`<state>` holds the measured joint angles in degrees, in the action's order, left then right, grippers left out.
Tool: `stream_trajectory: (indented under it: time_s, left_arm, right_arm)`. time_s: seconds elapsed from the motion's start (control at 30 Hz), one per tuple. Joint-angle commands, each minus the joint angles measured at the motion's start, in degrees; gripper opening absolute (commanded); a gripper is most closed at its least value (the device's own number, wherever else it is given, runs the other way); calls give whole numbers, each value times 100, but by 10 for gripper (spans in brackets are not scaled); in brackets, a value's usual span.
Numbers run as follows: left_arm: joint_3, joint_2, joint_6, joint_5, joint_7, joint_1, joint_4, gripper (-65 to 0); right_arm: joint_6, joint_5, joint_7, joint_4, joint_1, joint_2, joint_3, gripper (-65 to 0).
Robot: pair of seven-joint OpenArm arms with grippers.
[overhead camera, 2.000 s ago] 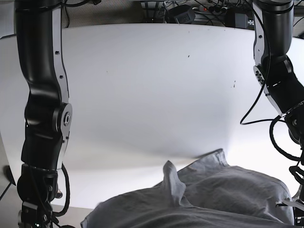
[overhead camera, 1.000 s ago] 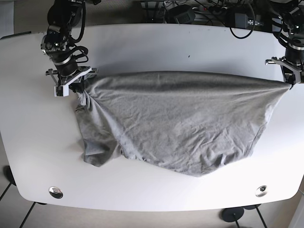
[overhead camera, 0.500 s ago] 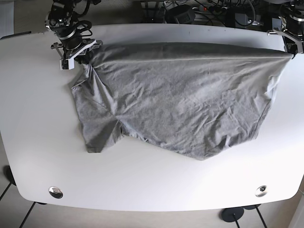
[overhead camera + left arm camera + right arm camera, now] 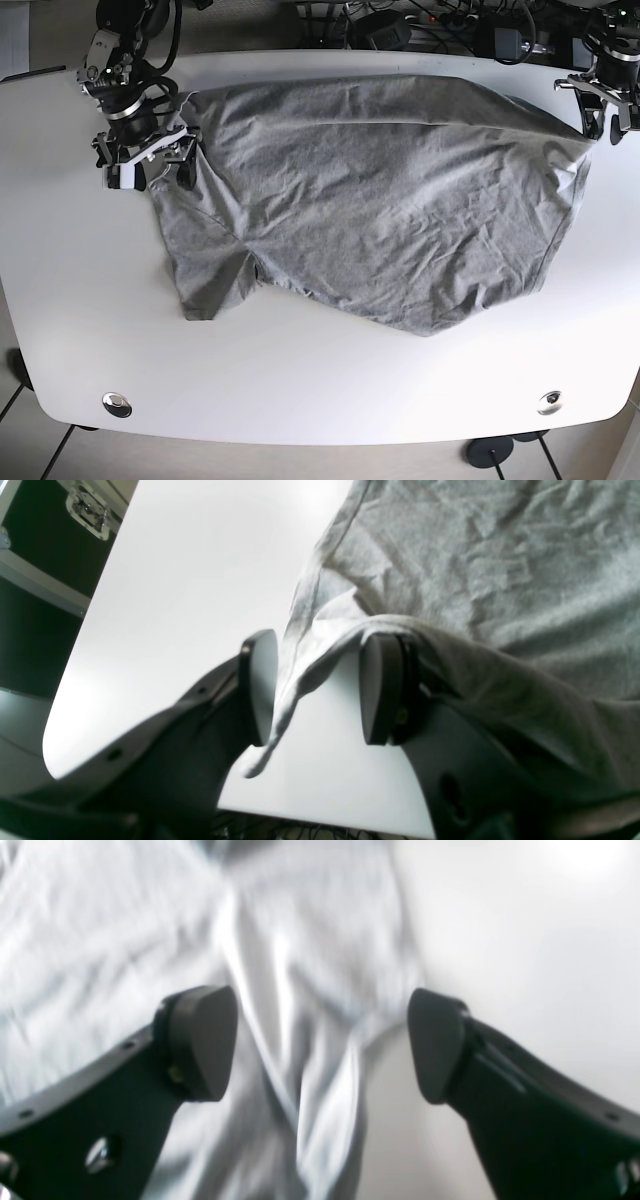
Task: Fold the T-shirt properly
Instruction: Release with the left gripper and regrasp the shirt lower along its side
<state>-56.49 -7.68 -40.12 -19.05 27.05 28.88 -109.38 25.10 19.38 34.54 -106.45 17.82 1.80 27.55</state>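
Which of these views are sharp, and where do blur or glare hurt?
Base view: sharp and evenly lit; the T-shirt wrinkles read clearly on the white table. Right wrist view: blurred throughout, cloth washed out pale, table glare at top right; the right gripper fingers are soft dark shapes. Left wrist view: cloth in focus, left gripper fingers soft, table overexposed.

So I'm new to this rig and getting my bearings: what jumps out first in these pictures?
A rumpled grey T-shirt spread over most of the white table, one sleeve trailing toward the near left. The right claw stands open at the shirt's far-left corner, and the left claw is open at the far-right corner, cloth draped over one finger.
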Motion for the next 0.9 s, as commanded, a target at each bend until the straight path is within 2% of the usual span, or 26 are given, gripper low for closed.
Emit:
stream_trajectory:
  time_s: [0.03, 0.1, 0.17, 0.27, 0.3, 0.37, 0.43, 0.53, 0.6, 0.7, 0.83, 0.87, 0.9]
  left_arm:
    - [27, -106, 12, -104, -160, 35, -108, -396]
    - [27, -98, 12, -104, -142, 35, -108, -396]
    - [36, -133, 12, -139, 183, 26, -117, -396]
    - [27, -397, 12, -667, 790, 8, -187, -396]
    - [36, -546, 12, -1009, 1124, 17, -205, -396]
    - [27, -687, 12, -1440, 1414, 17, -205, -396]
    - [45, -810, 12, -1722, 1572, 17, -205, -396]
    - [308, -942, 12, -1862, 1581, 26, -222, -396]
    - [546, -1047, 12, -2056, 1581, 61, -222, -396]
    - [730, -1153, 12, -2355, 1581, 149, -222, -396]
    - [1073, -1047, 12, -1739, 1581, -695, -187, -396]
    - [1179, -898, 12, -1317, 1581, -1099, -169, -394]
    - [1267, -792, 12, -1018, 1581, -1407, -169, -394]
  right_arm:
    - [-27, 27, -83, 320, -345, 114, 159, -140]
    - [-27, 27, 251, 751, -662, 308, 317, -140]
    - [-27, 27, 348, 1059, -793, 334, 344, -141]
    - [-27, 27, 348, 1340, -802, 343, 344, -141]
    - [-9, 27, 356, 1445, -793, 316, 309, -141]
    - [0, 36, 365, 1516, -723, 290, 300, -141]
    - [8, 36, 365, 1665, -714, 185, 291, -141]
    - [26, 36, 374, 1665, -714, 105, 291, -149]
    - [26, 45, 400, 1674, -714, 97, 282, -206]
    - [26, 45, 400, 1692, -714, 97, 282, -352]
    - [17, 45, 400, 1700, -758, 105, 282, -606]
    - [26, 45, 400, 1700, -802, 114, 282, -633]
    - [26, 36, 400, 1700, -802, 114, 282, -621]
